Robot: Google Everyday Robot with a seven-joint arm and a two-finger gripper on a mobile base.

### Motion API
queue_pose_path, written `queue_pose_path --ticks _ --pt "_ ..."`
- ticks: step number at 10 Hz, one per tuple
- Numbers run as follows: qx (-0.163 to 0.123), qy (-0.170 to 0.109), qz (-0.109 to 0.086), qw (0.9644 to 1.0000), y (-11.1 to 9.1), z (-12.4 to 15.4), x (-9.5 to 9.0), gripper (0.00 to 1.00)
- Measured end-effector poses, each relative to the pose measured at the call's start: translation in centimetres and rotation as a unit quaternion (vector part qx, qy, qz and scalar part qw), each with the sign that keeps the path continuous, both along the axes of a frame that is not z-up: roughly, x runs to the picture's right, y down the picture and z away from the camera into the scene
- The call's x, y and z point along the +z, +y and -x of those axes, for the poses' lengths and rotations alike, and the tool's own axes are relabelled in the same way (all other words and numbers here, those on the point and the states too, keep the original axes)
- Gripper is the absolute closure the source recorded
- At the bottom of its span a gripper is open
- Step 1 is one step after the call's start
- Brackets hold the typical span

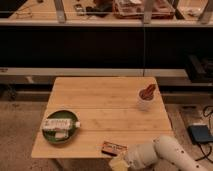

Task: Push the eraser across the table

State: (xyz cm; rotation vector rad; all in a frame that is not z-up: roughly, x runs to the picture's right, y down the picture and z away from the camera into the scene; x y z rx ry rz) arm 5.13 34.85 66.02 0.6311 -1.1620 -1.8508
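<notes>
The eraser (114, 148), a small dark block with an orange-red face, lies flat near the front edge of the light-wood table (105, 95). My gripper (118, 163) sits just below and in front of the eraser, at the table's front edge. It is shut, with nothing seen held in it. The pale arm (165, 152) comes in from the lower right. I cannot tell whether the gripper touches the eraser.
A round green plate (47, 137) with a white-and-green packet (60, 124) sits at the front left. A white cup (145, 102) with brown contents stands at the right. A long dark shelving bench (100, 45) runs behind the table. A dark box (200, 133) lies on the floor.
</notes>
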Motion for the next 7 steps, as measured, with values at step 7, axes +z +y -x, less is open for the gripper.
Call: queue_pose_path --ticks 7 --pt "-0.011 0.074 0.01 0.9972 0.0 0.1 4.1 1.0"
